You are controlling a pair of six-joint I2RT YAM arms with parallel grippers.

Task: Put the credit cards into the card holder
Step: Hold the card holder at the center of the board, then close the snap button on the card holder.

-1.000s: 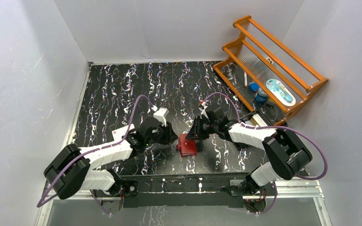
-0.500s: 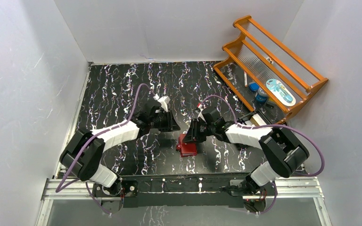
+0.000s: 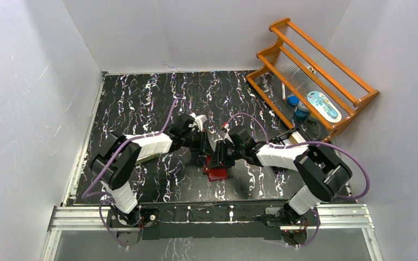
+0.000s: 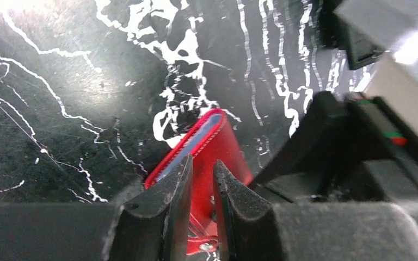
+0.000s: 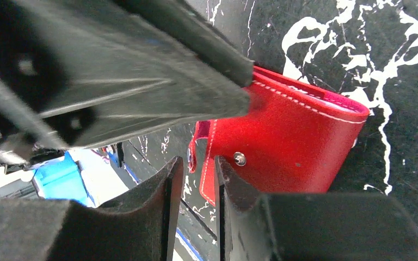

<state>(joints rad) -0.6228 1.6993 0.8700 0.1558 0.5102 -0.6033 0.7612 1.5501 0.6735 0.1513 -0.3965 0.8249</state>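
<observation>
The dark red card holder stands half folded on the black marbled table, near the front middle. My left gripper comes at it from the left. In the left wrist view its jaws stand a narrow gap apart with the holder's red cover between them. A pale blue strip shows inside the fold; I cannot tell whether it is a pocket or a card. No loose credit cards are in view. My right gripper is at the holder's right side, open, one finger against the red cover.
An orange wooden rack stands at the back right with blue items and a pale packet on it. White walls close in the table on three sides. The two grippers are almost touching over the holder.
My left arm has swung right to the card holder and its jaws have narrowed. The right gripper has shifted slightly left and its jaws have widened a little. The holder stays in place.
</observation>
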